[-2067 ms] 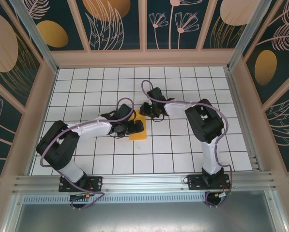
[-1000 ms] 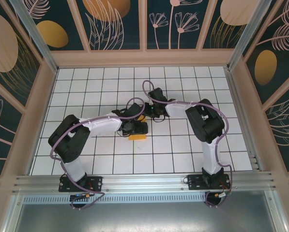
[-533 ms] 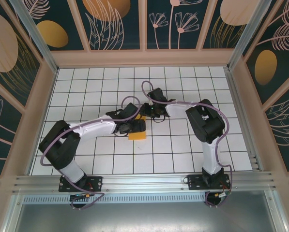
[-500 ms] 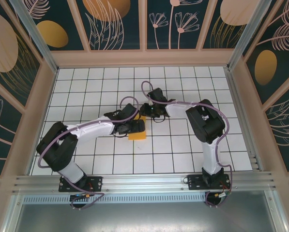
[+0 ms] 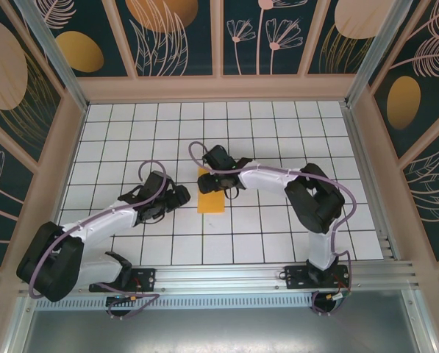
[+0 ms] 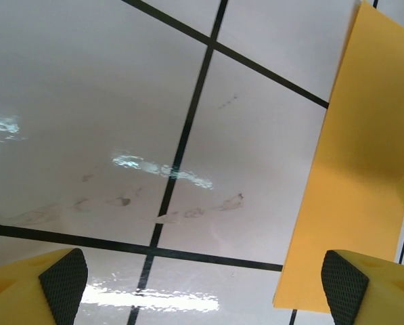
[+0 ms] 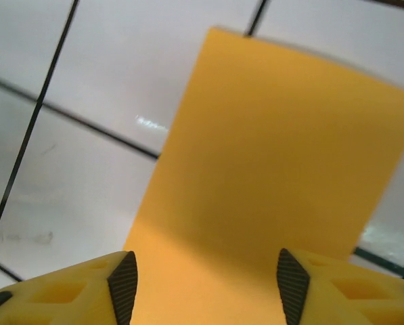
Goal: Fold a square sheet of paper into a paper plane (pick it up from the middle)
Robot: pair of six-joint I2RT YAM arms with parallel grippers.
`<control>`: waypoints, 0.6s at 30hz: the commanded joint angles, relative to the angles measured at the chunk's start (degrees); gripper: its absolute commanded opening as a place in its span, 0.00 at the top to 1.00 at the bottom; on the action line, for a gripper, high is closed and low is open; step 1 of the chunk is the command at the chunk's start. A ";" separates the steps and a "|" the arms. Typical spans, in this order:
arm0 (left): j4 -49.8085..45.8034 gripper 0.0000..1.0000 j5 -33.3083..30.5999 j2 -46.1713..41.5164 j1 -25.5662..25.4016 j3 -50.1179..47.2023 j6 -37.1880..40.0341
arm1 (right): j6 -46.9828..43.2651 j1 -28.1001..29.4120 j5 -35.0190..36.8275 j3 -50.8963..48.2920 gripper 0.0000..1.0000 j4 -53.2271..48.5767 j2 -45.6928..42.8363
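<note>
The square sheet of paper point(image 5: 211, 198) lies flat on the white grid table, folded into a narrow orange-yellow rectangle, not a pointed paper plane. My left gripper point(image 5: 181, 197) sits just left of it, open, with bare tile between its fingertips point(image 6: 63, 288); the paper point(image 6: 354, 176) runs along the right of the left wrist view. My right gripper point(image 5: 219, 182) hovers over the paper's far half, open. In the right wrist view the paper point(image 7: 269, 169) lies under the gap of that gripper point(image 7: 208, 288), and the pads point(image 7: 124, 288) hold nothing.
The white tiled table point(image 5: 278, 132) is walled by wooden panels at the back and sides point(image 5: 219, 88). An aluminium rail point(image 5: 219, 276) runs along the near edge by the arm bases. Both forearms and their purple cables lie low over the middle tiles.
My left arm has pulled back to the left, off the paper, and opened wider. The right gripper has opened and shifted left over the paper's far end. Only the paper's near part now lies uncovered.
</note>
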 commanded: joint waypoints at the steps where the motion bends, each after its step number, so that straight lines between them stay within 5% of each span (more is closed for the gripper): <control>1: 2.87 0.08 1.66 -1.77 1.29 -1.79 -0.93 | -3.97 1.92 2.09 -1.34 0.33 -4.05 -1.69; 8: 4.24 0.07 2.44 -2.86 2.22 -3.78 -1.01 | -8.77 4.97 1.56 -2.58 0.13 -5.54 -0.21; 18: 3.47 0.07 1.64 -2.91 2.57 -4.34 -1.09 | -11.63 6.57 2.22 -2.88 0.07 -6.86 4.21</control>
